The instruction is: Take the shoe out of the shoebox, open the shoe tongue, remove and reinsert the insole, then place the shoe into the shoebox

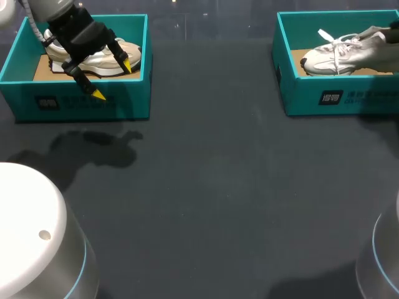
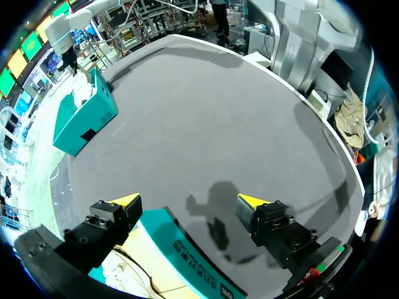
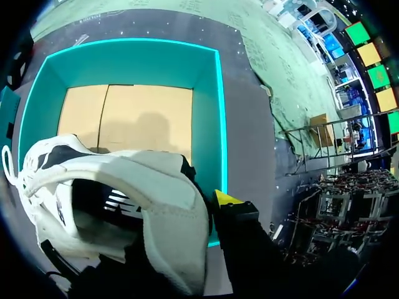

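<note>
The white shoe [image 1: 346, 53] is held up over the right shoebox [image 1: 299, 93], toe clear of the cardboard floor, heel raised toward the right gripper [image 3: 230, 215], which sits against the heel. That gripper has hold of the shoe.

The beige shoe [image 1: 109, 56] rests inside the left shoebox [image 1: 75, 103]. The left gripper [image 1: 113, 80] hangs spread wide and holds nothing. It straddles the box's front wall, one tip over the beige shoe and the other outside. Both boxes stand well apart on the dark table [image 1: 206, 187].
</note>
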